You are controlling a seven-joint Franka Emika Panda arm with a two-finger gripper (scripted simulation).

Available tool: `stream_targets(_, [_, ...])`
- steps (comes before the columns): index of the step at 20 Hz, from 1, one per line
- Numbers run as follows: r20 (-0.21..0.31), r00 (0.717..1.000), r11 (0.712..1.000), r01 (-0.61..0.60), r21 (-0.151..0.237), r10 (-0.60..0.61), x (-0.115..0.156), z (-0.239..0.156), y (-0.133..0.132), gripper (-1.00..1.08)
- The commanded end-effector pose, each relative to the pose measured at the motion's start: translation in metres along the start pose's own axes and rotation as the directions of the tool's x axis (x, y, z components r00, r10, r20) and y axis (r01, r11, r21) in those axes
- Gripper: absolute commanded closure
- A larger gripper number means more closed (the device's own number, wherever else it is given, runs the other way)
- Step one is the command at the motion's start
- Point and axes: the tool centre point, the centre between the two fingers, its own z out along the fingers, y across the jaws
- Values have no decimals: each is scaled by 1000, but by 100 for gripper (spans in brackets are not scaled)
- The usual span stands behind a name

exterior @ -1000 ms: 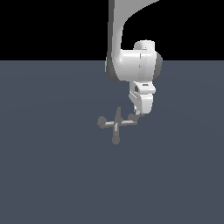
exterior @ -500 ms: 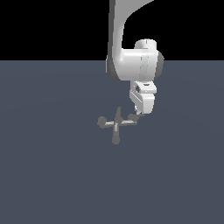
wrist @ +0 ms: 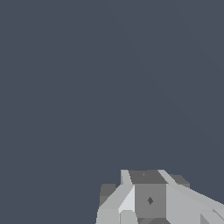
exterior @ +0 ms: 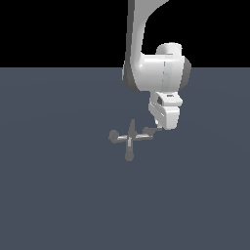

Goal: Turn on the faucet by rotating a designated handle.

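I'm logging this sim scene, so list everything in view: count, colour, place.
faucet: one, grey, cross-shaped, on the floor near the exterior view's middle.
handle: one, grey stubby arm on the faucet's side toward the exterior view's right, just below the gripper.
floor: one, dark slate blue, filling the lower part of the exterior view.
background: black, above the floor.
arm: one, white, coming down from the top.
gripper: one, white, beside the handle; its fingers are too small to judge.
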Motion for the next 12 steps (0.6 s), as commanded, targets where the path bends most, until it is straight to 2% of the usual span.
stream_targets(1, [2,1000,1000,-2,-7,2,0,0,10,108])
stream_targets(9, [1,1000,1000,-4,-9,4,1,0,35,108])
stream_targets(12, [-4,1000,1000,-3,7,3,1,0,27,108])
